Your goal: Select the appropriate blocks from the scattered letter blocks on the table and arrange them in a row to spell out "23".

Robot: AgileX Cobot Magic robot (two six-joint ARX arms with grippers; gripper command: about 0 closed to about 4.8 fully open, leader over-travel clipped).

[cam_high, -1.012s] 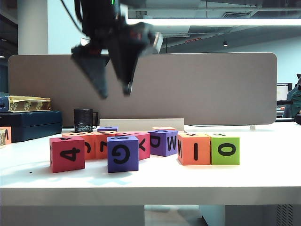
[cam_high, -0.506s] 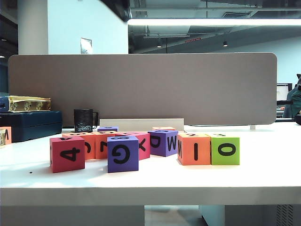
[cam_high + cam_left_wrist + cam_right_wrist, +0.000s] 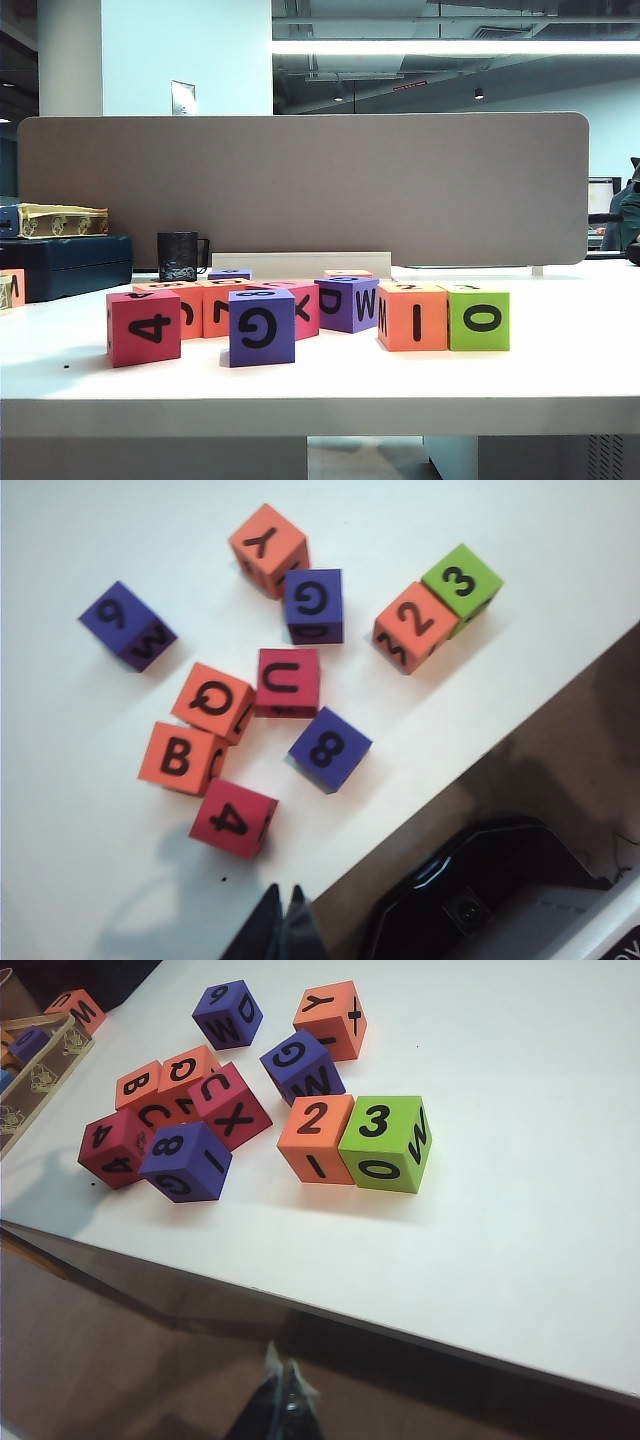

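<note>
gone from the exterior view: the left arm that hung above the blocks a second ago, jaws spread. lifted up and away since then, out of that frame entirely. left jaws now clenched tight on nothing, fingertips pressed together, well above the surface and back past its front edge, looking down on the whole scatter. right jaws likewise pinched shut and empty, parked off the front edge, well apart from every block.

orange 2 and green 3 sitting touching, side by side, digits up, reading "23" in the right wrist view, well clear of both jaws and a little apart from the rest. same pair unmoved on the right in the exterior view, showing i and o on the front faces. red 4 nearest the left jaws, purple 8 just beyond it, both untouched.

judgement: row spelled, task as good as finished; retreat reads as the closing move, nothing left to place.
</note>
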